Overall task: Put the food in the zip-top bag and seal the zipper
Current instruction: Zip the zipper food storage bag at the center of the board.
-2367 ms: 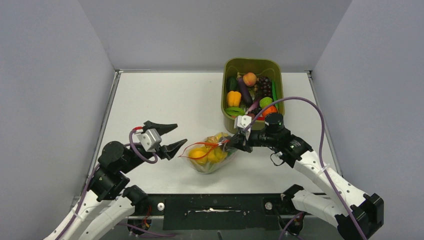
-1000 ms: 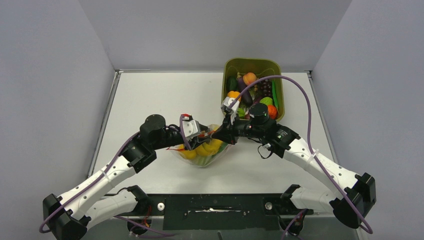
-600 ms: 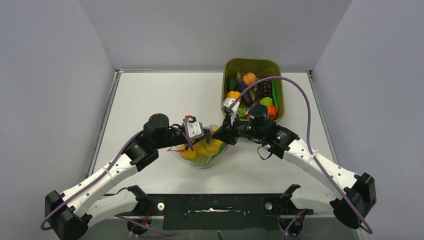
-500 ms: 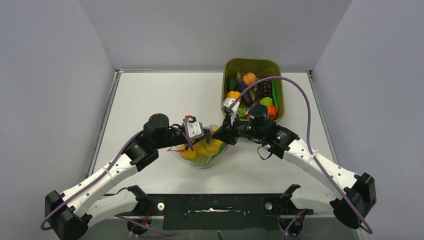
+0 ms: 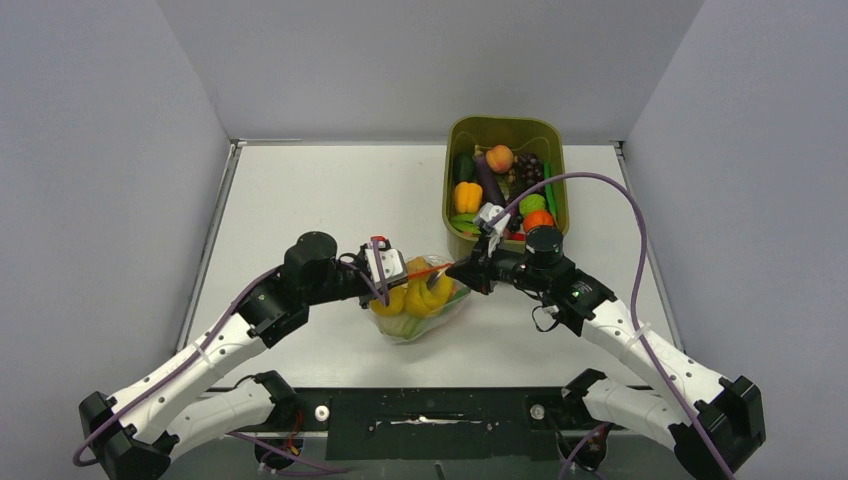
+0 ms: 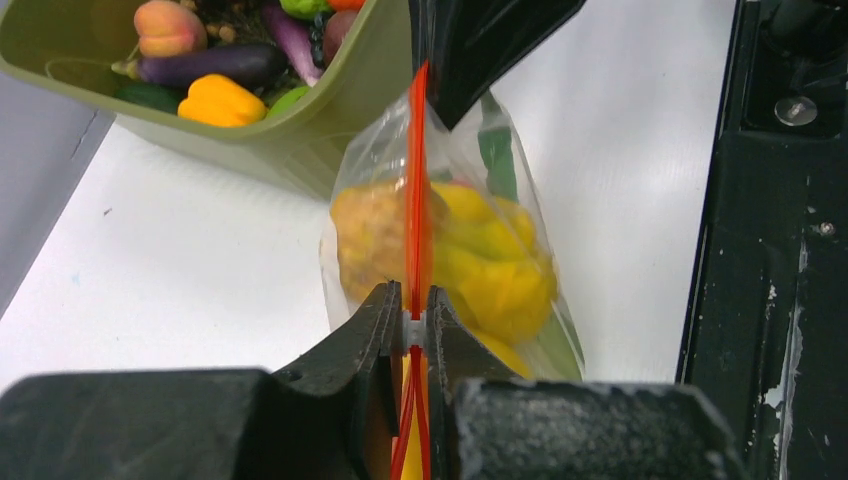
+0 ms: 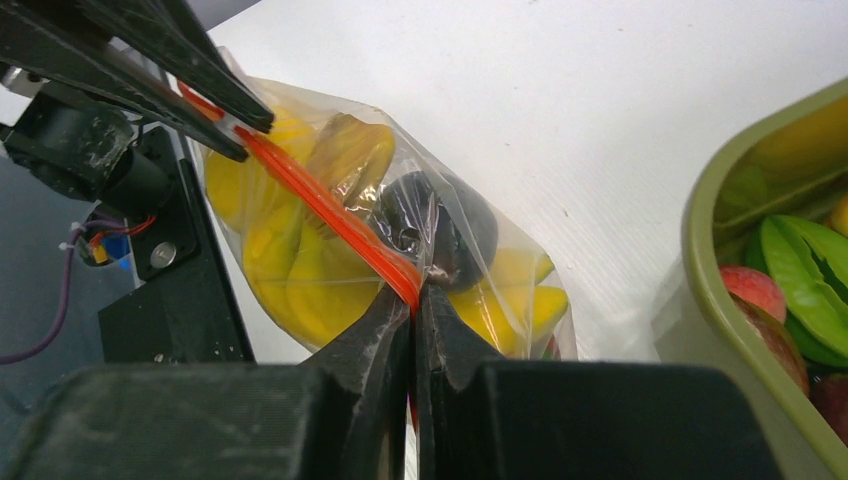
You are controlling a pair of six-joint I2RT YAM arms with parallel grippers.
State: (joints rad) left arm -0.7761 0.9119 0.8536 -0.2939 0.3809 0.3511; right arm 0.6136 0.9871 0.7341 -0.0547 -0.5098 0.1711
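Observation:
The zip-top bag (image 5: pixel 420 312) lies in the middle of the table and holds yellow fruit (image 5: pixel 428 295). Its red-orange zipper (image 5: pixel 430 270) runs taut between the two grippers. My left gripper (image 5: pixel 402 273) is shut on the zipper's white slider (image 6: pixel 413 322) at the left end of the mouth. My right gripper (image 5: pixel 456 270) is shut on the zipper's right end (image 7: pixel 408 288). In the left wrist view the zipper (image 6: pixel 416 180) rises straight to the right gripper (image 6: pixel 440 105), with a green pod (image 6: pixel 497 150) behind the plastic. A dark food item (image 7: pixel 440 225) shows inside the bag (image 7: pixel 330 260).
An olive-green tub (image 5: pixel 452 215) with several more toy fruits and vegetables stands just behind the right gripper, at the back right. The table's black front rail (image 5: pixel 430 410) runs below the bag. Grey walls enclose the table on three sides.
The left gripper has shut on the zipper's slider. The right arm has drawn back to the right, pulling the bag with it and stretching the zipper straight.

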